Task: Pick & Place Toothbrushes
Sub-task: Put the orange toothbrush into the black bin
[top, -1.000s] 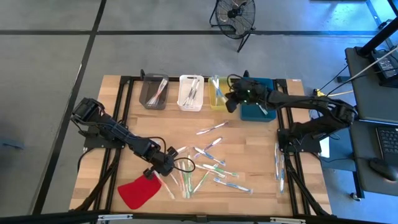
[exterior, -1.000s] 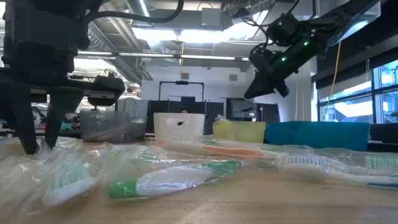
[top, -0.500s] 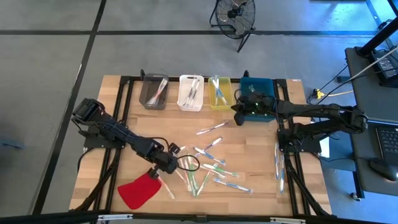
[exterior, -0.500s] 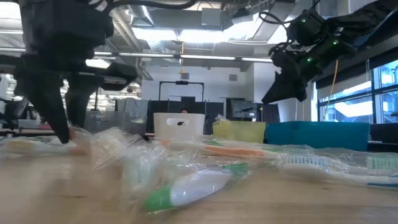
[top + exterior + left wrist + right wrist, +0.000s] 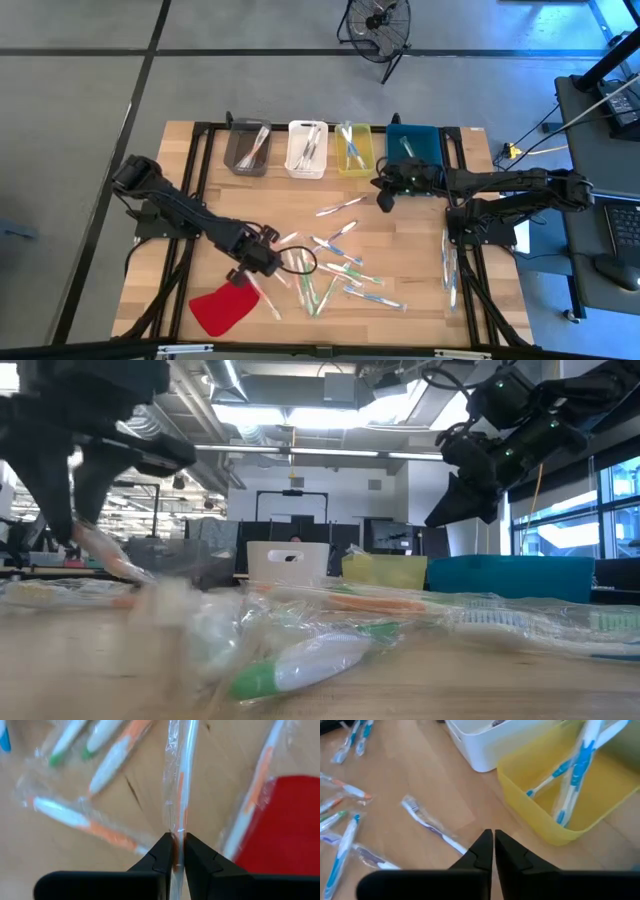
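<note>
A: Toothbrushes — where do they lie?

B: Most are loose in their clear wrappers near the desk's front middle. A few lie along its right edge, and one purple one sits alone nearer the bins.

A: How much is sorted?

B: I'd judge under half. The grey bin, white bin and yellow bin each hold several, and the blue bin at least one. A dozen or more wait on the wood.

A: The end effectors?

B: The left end effector is clamped on an orange-striped toothbrush, near the front left beside the red cloth. The right end effector has its fingers together and empty, hovering just in front of the gap between the yellow and blue bins.

A: Room to move?

B: Open wood lies between the pile and the bin row along the back edge, so a carry looks unobstructed. The brushes at the right edge sit close to the frame rail; reaching them looks tighter.
</note>
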